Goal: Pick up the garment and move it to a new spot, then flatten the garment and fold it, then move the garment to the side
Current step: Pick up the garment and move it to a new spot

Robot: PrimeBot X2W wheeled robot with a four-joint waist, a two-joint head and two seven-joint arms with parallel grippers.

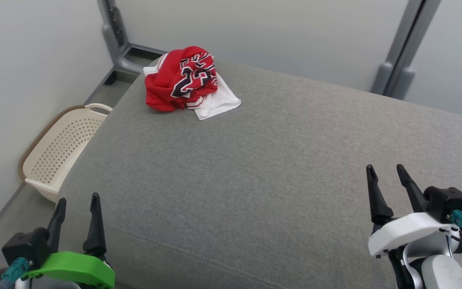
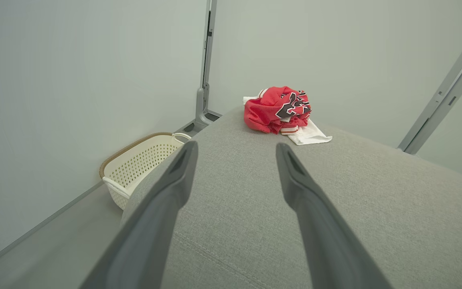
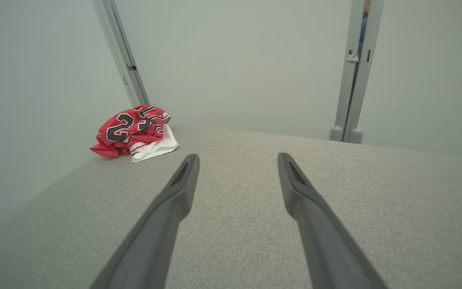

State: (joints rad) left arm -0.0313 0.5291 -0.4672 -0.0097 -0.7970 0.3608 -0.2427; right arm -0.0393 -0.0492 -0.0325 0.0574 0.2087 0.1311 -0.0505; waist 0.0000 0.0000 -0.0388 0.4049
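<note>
The garment (image 1: 181,80), bunched far left on the cushion (image 1: 255,168), looks light, soft, probably slippery; pinch a raised red fold. Left gripper (image 1: 78,200) and right gripper (image 1: 385,167) gape, empty.

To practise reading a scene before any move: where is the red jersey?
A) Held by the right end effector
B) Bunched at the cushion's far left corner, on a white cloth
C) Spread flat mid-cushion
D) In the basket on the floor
B: the jersey lies crumpled at the far left corner of the grey cushion, resting on a white cloth.
</note>
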